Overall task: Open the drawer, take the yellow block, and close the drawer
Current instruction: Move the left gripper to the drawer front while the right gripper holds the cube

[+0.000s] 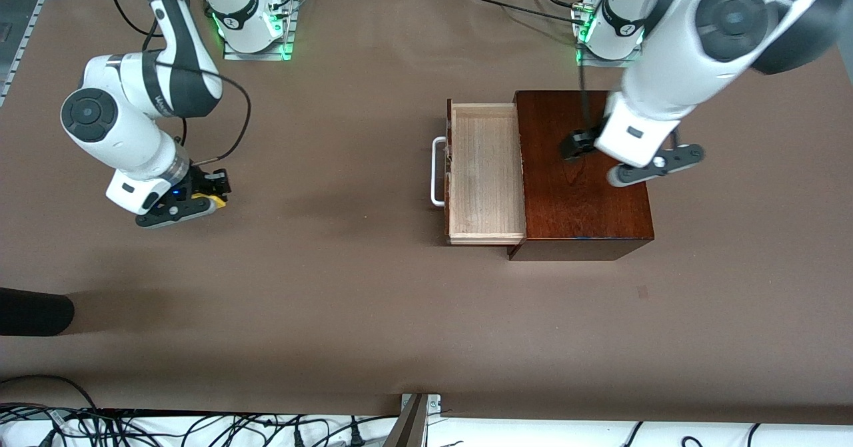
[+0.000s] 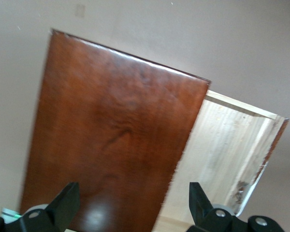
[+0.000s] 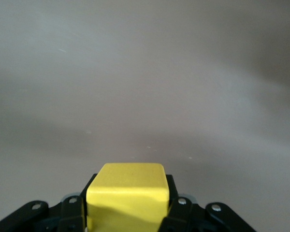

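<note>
The right pincer (image 1: 214, 197) is clenching around the one yellow block (image 3: 126, 197), holding it over bare worktop (image 1: 333, 287) toward the right arm's end, at about nine o'clock from the wooden box (image 1: 586, 180). The left pincer (image 2: 130, 205) is hanging spread wide and holding nothing, over the top of that single box. One drawer (image 1: 483, 174) is standing pulled out of the box, its pale tray showing bare wood, its white handle (image 1: 436, 170) pointing toward nine o'clock.
</note>
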Motion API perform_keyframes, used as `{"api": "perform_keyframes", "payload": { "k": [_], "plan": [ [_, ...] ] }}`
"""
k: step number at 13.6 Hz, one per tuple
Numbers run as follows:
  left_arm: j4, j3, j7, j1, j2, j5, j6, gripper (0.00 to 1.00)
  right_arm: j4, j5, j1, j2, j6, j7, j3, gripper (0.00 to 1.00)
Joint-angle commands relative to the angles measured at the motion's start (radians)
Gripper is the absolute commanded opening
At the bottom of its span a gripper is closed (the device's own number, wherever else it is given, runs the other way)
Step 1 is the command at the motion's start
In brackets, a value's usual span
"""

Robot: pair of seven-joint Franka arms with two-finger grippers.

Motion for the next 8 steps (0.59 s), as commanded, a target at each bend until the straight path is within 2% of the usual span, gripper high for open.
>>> {"api": "perform_keyframes", "payload": {
  "k": [1,3,4,7,8],
  "plan": [
    [0.028,-0.023,-0.161,-0.033,0.057,-0.016,0.054,1.00,-0.178,0.042,0.010,-0.044,0.182,0.011,-0.049,0.06],
    [0.034,-0.046,-0.306,-0.065,0.099,-0.017,0.095,1.00,-0.226,0.052,0.010,-0.019,0.270,0.012,-0.077,0.06],
    [0.047,-0.048,-0.367,-0.094,0.126,-0.019,0.118,1.00,-0.238,0.088,0.007,-0.002,0.294,0.012,-0.085,0.06],
    [0.083,-0.049,-0.576,-0.171,0.208,-0.019,0.220,1.00,-0.246,0.153,-0.016,0.052,0.336,0.001,-0.089,0.06],
    [0.084,-0.069,-0.663,-0.191,0.238,-0.020,0.255,1.00,-0.246,0.165,-0.024,0.072,0.356,-0.005,-0.089,0.06]
  ]
}}
